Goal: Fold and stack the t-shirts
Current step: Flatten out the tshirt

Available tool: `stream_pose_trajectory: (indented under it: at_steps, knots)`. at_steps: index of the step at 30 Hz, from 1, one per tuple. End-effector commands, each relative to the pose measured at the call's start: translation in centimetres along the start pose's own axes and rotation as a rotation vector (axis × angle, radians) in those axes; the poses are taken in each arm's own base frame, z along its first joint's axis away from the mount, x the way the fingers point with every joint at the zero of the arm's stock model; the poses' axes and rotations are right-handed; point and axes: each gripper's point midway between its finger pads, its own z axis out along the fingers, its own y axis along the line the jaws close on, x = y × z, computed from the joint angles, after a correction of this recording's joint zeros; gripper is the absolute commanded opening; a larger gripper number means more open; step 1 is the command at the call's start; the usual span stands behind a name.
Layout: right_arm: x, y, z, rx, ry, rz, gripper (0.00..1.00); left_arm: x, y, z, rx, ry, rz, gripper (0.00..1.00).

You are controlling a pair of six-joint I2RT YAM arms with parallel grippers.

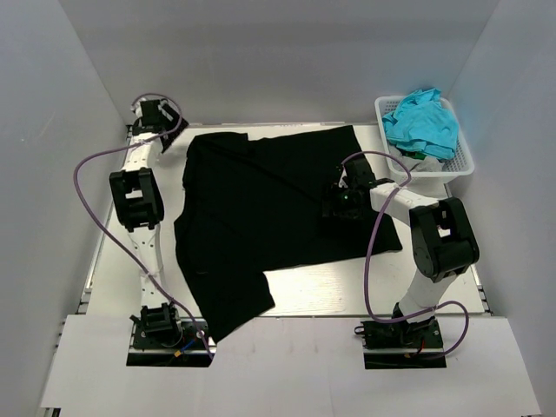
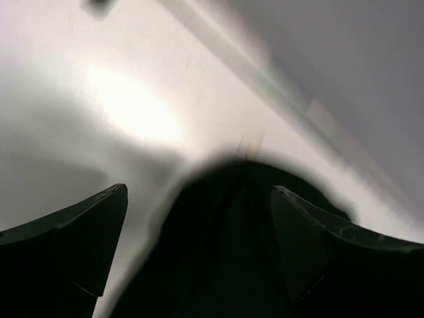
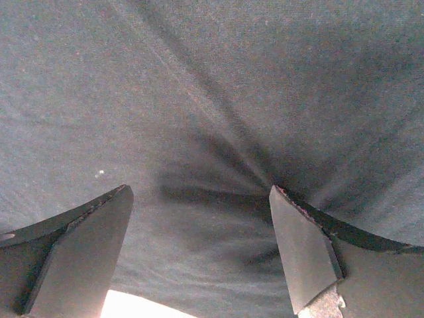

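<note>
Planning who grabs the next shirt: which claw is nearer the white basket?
Right. The right claw sits on the black t-shirt just left of the basket; the left claw is at the shirt's far-left corner, well away.

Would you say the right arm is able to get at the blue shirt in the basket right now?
Probably yes: the blue shirt is heaped over the open basket rim, just beyond the right gripper, with nothing between.

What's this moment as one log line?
black t-shirt: spread | left hand: open, at shirt edge | right hand: open, on shirt | blue shirt: in basket
</note>
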Motion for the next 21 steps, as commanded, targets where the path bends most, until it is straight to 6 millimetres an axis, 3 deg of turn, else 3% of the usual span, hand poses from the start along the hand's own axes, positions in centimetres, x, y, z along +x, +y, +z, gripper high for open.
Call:
stream_pose_trajectory:
  at_steps: [1,2,3,5,8,9,10,12,16,20,21]
  knots:
    - [5.2,-3.1,-0.7,0.121,0.185,0.025,0.90,2.5,-2.3,-8.5,-0.003,0.115,0.254,0.99]
    - [5.3,-3.2,-0.8,0.125,0.186,0.023,0.90,1.7,-3.4,-10.9,0.037,0.105,0.283,0.99]
    - [5.4,-3.2,-0.7,0.126,0.190,0.024,0.90,3.9,-2.6,-11.4,0.038,0.155,0.305,0.99]
    - [5.9,-3.5,-0.9,0.139,0.202,0.028,0.90,6.7,-4.5,-13.3,0.147,0.240,0.336,0.99]
    - [6.1,-4.1,-0.8,0.171,0.203,0.048,0.90,11.6,-4.4,-15.1,0.151,0.368,0.353,0.99]
    - [6.2,-4.1,-0.8,0.176,0.206,0.056,0.90,14.2,-3.1,-15.0,0.129,0.421,0.362,0.99]
    - [6.1,-4.2,-0.9,0.182,0.202,0.061,0.90,15.8,-3.3,-15.6,0.131,0.449,0.368,0.99]
    - [5.9,-3.9,-0.8,0.174,0.200,0.066,0.90,17.9,-1.5,-15.7,0.087,0.496,0.364,0.99]
    - [5.7,-3.9,-1.0,0.172,0.188,0.074,0.90,18.7,2.1,-15.7,-0.086,0.501,0.383,0.99]
    - [6.1,-4.7,-1.2,0.214,0.203,0.073,0.90,16.0,4.4,-14.8,-0.190,0.406,0.454,0.99]
    - [6.2,-4.8,-1.2,0.218,0.205,0.074,0.90,16.7,5.1,-14.3,-0.198,0.427,0.479,0.99]
